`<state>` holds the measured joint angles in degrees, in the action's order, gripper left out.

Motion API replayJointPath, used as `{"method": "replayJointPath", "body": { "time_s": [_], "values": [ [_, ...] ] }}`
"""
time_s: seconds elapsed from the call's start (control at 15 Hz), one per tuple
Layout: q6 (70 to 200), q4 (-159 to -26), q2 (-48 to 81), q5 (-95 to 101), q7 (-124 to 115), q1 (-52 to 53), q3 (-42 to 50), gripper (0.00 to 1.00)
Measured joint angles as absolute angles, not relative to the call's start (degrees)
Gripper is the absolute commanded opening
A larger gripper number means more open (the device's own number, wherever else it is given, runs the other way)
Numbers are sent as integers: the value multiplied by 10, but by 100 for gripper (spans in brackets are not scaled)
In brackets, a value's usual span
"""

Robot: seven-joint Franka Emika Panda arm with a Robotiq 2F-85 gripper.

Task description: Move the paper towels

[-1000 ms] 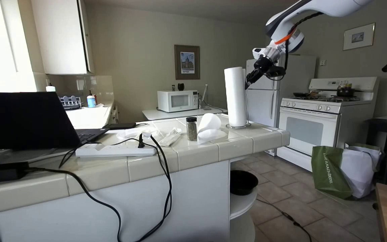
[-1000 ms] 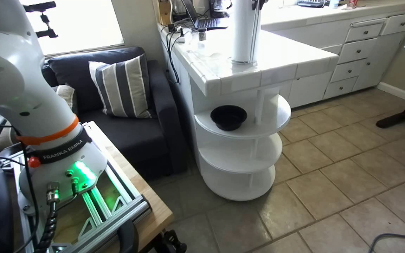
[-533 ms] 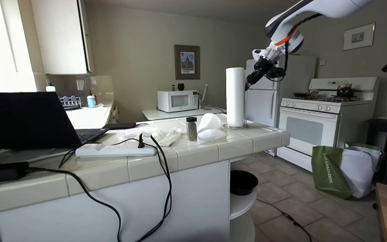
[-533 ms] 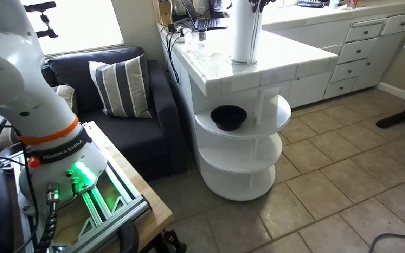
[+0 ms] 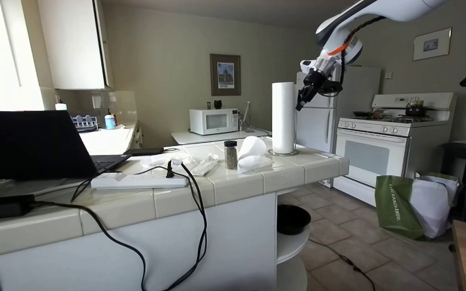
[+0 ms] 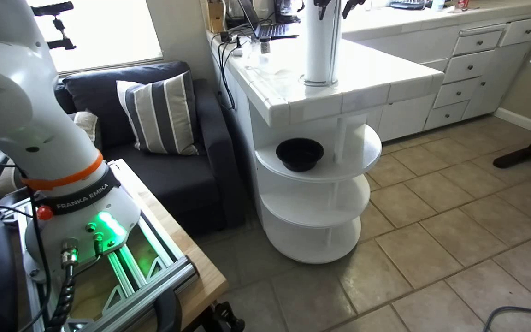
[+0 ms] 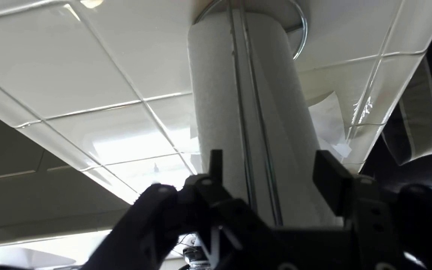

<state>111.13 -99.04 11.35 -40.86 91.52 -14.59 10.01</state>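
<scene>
The white paper towel roll [image 5: 282, 117] stands upright on its wire holder near the counter's end. It also shows in an exterior view [image 6: 318, 55] and the wrist view [image 7: 216, 93]. The holder's round wire base [image 5: 283, 153] rests on the tiles. Its two side wires [image 7: 240, 93] run along the roll's near side. My gripper [image 5: 299, 107] points down at the upper part of the roll. It is open in the wrist view [image 7: 268, 167], with fingers apart on either side of the wires and nothing clamped. I cannot tell whether the fingertips touch the roll.
A spice jar [image 5: 231, 155] and loose crumpled paper [image 5: 253, 153] lie left of the roll. A power strip [image 5: 140, 181] with cords and a laptop [image 5: 26, 143] are further left. The counter edge [image 6: 362, 100] is close to the roll. A black bowl [image 6: 299, 154] sits on a shelf below.
The roll was tilted one second ago and then came upright. My fingers were close together at the wires and are now spread apart. The wrist has shifted slightly.
</scene>
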Motion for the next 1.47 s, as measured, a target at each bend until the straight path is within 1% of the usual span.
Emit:
{"method": "replayJointPath", "body": {
  "time_s": [0.07, 0.13, 0.53, 1.07, 1.2, 1.47],
  "values": [
    [1113, -990, 113, -403, 905, -145, 100, 100],
    [1116, -990, 111, -397, 892, -145, 100, 100],
    [1164, -1012, 79, -365, 765, -142, 100, 100],
    [1213, -1109, -35, -301, 548, -142, 105, 100],
    [1239, -1139, -67, -266, 487, -142, 108, 100],
    [1330, -1198, -101, -177, 349, -136, 102, 100]
  ]
}}
